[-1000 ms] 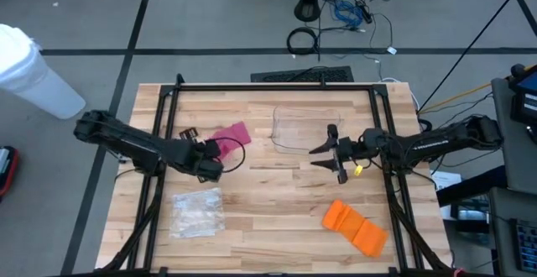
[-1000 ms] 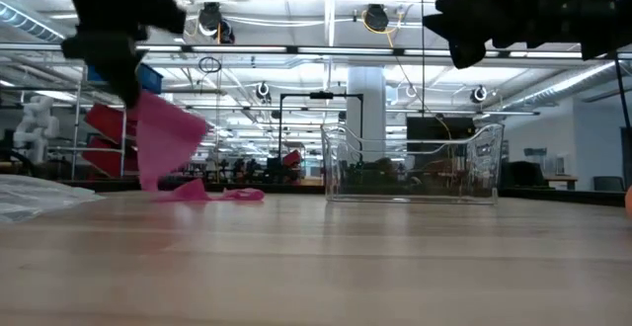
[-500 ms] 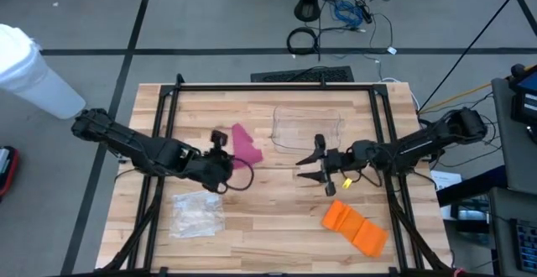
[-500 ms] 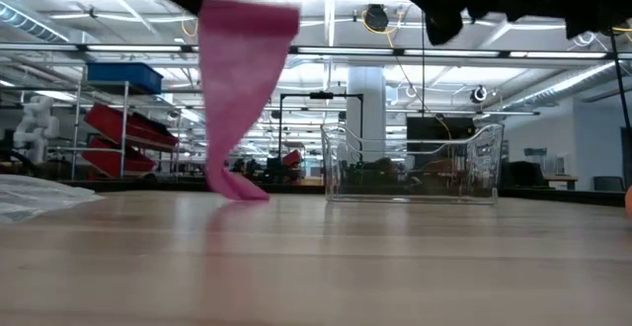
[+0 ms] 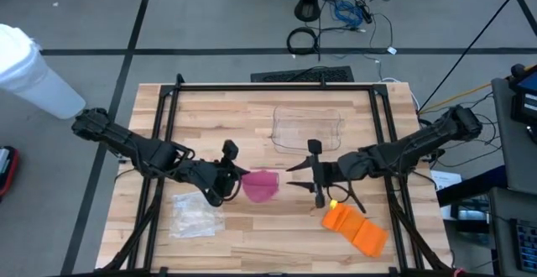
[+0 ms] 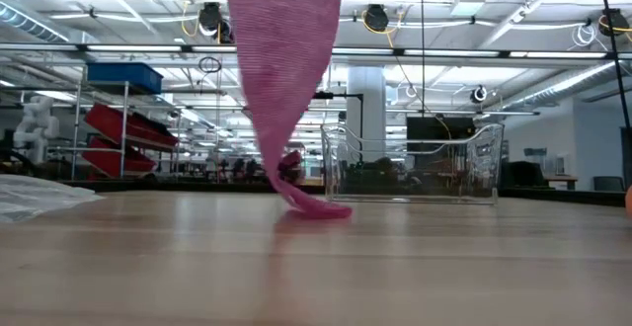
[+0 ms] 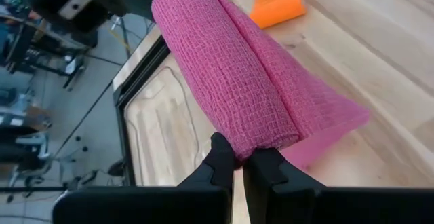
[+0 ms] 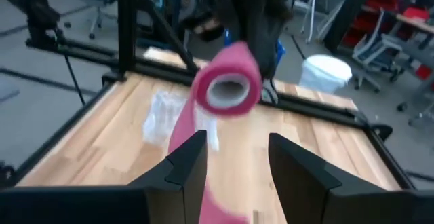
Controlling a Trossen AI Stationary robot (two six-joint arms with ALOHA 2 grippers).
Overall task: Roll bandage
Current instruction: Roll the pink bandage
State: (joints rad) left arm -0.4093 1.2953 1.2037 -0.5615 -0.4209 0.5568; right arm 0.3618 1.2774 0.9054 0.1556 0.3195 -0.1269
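The pink bandage (image 5: 262, 185) is a part-wound roll (image 7: 230, 75) with a loose tail. It hangs above the table's middle, with my left gripper (image 7: 237, 157) shut on it. The left gripper (image 5: 237, 176) reaches in from the table's left. The tail drops from the roll (image 6: 281, 69), and its lower end (image 6: 318, 207) lies on the wood. My right gripper (image 5: 305, 180) stands open just right of the roll. In the right wrist view its fingers (image 8: 186, 159) frame the roll's hollow end (image 8: 227, 89) without touching it. My left gripper pinches the edge of the roll's near end (image 7: 252, 141) between its two fingers, at their free ends. The fingers come from the table's left, slanting down, and the roll runs on ahead of them. The roll is lifted clear; only the slack tail's end (image 6: 318, 207) touches the table.
A clear plastic container (image 5: 306, 128) stands behind the grippers toward the far edge. Something orange and folded (image 5: 355, 227) lies at the near right. A clear plastic bag (image 5: 197, 212) lies at the near left. A black frame (image 5: 277, 86) rims the table.
My left gripper has risen, rolled and gone toward the table's middle and near edge. It has lifted the roll clear, and the tail's end has dragged right along the wood. My right gripper has come toward the table's left and near edge, up to the roll.
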